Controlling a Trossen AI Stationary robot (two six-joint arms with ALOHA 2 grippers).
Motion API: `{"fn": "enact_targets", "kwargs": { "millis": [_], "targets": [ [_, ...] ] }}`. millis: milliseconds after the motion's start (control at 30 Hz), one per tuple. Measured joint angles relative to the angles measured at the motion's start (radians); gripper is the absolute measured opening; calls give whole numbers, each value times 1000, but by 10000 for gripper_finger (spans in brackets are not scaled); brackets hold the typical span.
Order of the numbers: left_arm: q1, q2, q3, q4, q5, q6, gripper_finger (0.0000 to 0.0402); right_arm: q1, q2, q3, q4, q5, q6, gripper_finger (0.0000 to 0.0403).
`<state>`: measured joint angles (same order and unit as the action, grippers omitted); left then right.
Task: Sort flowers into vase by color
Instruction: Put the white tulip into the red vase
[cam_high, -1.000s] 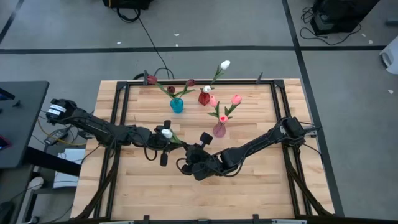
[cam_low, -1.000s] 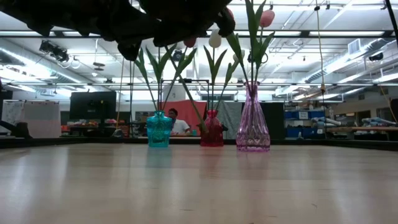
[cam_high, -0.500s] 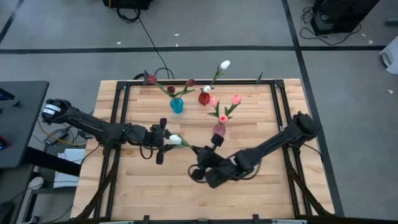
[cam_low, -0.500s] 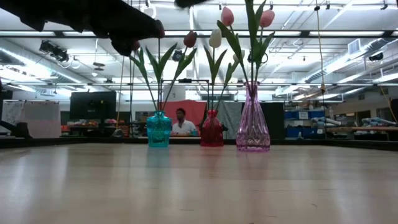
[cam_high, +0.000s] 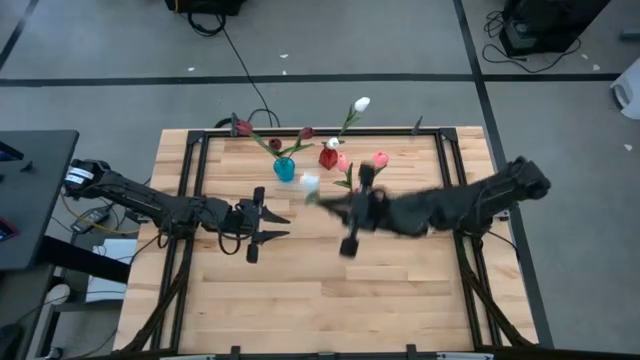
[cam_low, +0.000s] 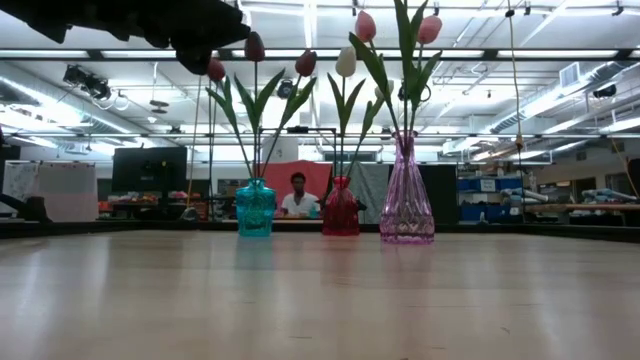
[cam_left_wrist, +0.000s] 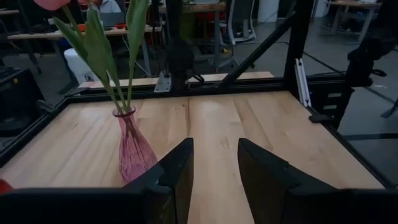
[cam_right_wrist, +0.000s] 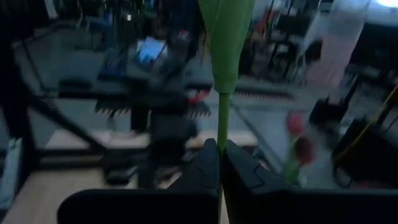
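My right gripper (cam_high: 335, 207) hangs over the table's middle, blurred, shut on a white tulip whose head (cam_high: 309, 182) shows just beyond it, near the teal vase (cam_high: 284, 168). My left gripper (cam_high: 272, 226) stands open at the left with nothing between its fingers (cam_left_wrist: 180, 177). The teal vase (cam_low: 255, 208) holds dark maroon tulips (cam_low: 306, 63). A white tulip (cam_low: 345, 62) stands in the red vase (cam_low: 340, 213). Pink tulips (cam_low: 428, 28) stand in the pink vase (cam_low: 406, 205). In the high view my right arm hides the pink vase. My right gripper pinches the tulip's thin green stem (cam_right_wrist: 219, 127) between its two shut fingers (cam_right_wrist: 208, 165), below a leaf (cam_right_wrist: 225, 37). The fingers lie across the stem. The flower is lifted clear of the table.
The three vases stand in a row near the table's far edge. A black frame (cam_high: 440, 160) runs around the wooden top. Bare wood lies toward the near edge (cam_high: 330, 300). A person (cam_low: 297, 195) sits in the room beyond the table.
My left gripper has opened and let go of the white tulip, staying near where it was. My right gripper has taken the tulip by the stem and swung fast up and toward the far edge, carrying the flower from the table's middle to beside the vases.
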<state>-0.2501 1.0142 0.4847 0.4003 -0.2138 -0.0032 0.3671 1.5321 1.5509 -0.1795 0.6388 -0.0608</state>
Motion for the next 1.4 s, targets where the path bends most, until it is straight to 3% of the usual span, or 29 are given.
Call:
{"fn": "enact_targets", "kwargs": {
  "millis": [200,300,500,800,1100,1400],
  "targets": [
    [-13,-12,-28,14,7,14,131,-157,-160,1,32,-102,-149,9],
    [-12,-31,-74,73,-1,39,131,-290,-205,2,31,-232,-135,9],
    [19,-115,-141,124,-30,114,131,-572,-212,0,31,-514,-96,9],
    [48,-282,-147,-87,-125,132,131,-865,-156,-3,44,-863,-54,9],
    [48,-317,-146,-141,-155,77,131,-937,-68,-240,365,-978,-21,9],
    [48,-425,-146,-259,-179,53,131,-941,-36,-460,628,-959,-24,9]
  ]
}}
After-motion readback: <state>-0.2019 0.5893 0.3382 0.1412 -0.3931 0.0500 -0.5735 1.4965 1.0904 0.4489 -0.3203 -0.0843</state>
